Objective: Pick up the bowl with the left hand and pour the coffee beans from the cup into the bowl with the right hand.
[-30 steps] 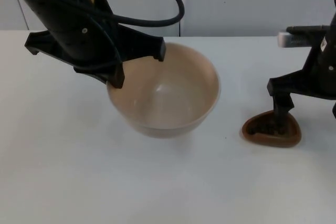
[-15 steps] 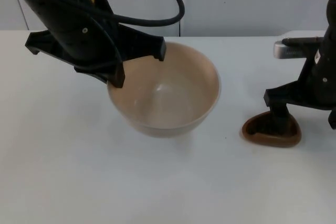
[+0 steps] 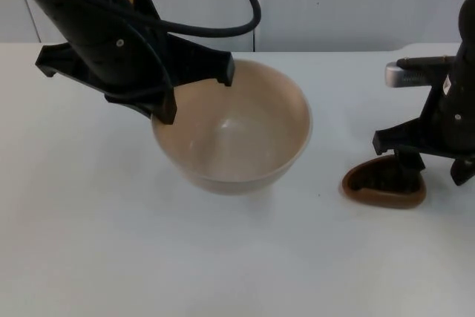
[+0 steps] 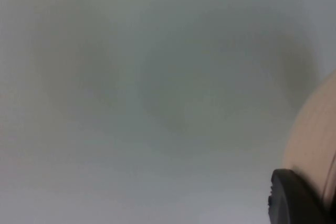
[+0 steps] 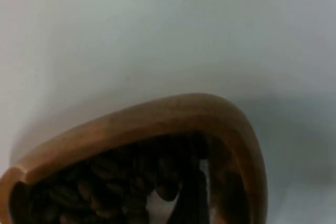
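Top view: the left end effector (image 3: 194, 94) clamps the near rim of the round beige ceramic bowl (image 3: 237, 139), apparently raised off the white desk (image 3: 245, 257). The right end effector (image 3: 434, 161) straddles the rounded-triangular brown wooden cup (image 3: 384, 185); its grip is unclear.

Left wrist view: the bowl's wall (image 4: 315, 140) lies against a fingertip.

Right wrist view: one finger sits inside the cup (image 5: 157, 114) among dark coffee beans (image 5: 110, 187).

Next, I judge: grip, lift, tip bowlward.

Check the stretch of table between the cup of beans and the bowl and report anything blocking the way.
Nothing visible blocks it. The cup sits on the white table with the right hand at its rim, and only bare table lies between it and the bowl, which the left hand holds by its rim.
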